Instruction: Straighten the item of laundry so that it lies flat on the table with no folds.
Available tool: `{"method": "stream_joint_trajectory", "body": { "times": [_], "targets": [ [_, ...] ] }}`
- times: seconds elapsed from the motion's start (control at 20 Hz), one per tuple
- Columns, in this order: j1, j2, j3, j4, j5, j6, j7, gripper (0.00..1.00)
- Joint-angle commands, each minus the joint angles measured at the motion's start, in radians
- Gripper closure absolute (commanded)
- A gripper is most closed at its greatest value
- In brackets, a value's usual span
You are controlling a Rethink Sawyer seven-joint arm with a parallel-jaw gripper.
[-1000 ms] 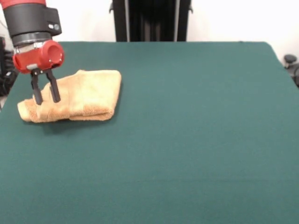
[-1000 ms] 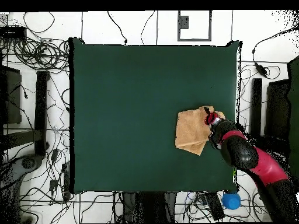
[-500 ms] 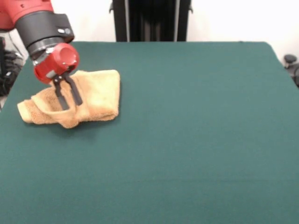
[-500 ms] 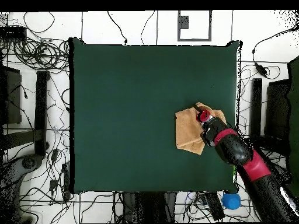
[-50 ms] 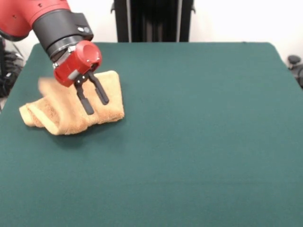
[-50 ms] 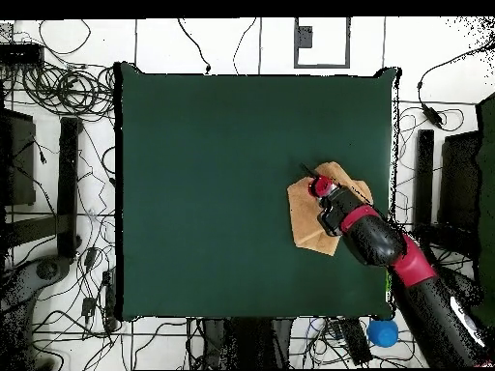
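Now | red-and-black gripper point(image 5: 94, 100): 2 fingers spread, pinching nothing, tilted over cloth | golden-tan terry towel point(image 5: 71, 111): bunched near dark green felt table point(image 5: 199, 132) edge | likely repositioning to spread folds

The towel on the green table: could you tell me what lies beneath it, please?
Around the rumpled towel only the green table shows, so it rests directly on the cloth. Whatever its folds cover is hidden. The open gripper hangs over it.

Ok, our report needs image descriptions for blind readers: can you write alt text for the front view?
A golden-tan towel lies bunched and folded near one side of a dark green table. A red and black robot arm reaches down over it, its open gripper tilted with its dark fingers in front of the cloth.
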Motion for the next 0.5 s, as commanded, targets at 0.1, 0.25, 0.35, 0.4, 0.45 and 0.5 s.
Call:
{"method": "stream_joint_trajectory", "body": {
  "times": [0.1, 0.25, 0.35, 0.4, 0.45, 0.5],
  "targets": [
    [0.093, -0.047, 0.021, -0.026, -0.070, 0.098, -0.119, 0.00],
    [0.109, -0.083, 0.006, -0.020, -0.076, 0.063, -0.072, 0.00],
    [0.119, -0.103, -0.006, -0.017, -0.078, 0.057, -0.056, 0.00],
    [0.126, -0.120, -0.013, -0.017, -0.079, 0.053, -0.047, 0.00],
    [0.131, -0.131, -0.017, -0.018, -0.078, 0.054, -0.041, 0.00],
    [0.146, -0.163, -0.033, -0.019, -0.077, 0.064, -0.029, 0.00]
  ]
}}
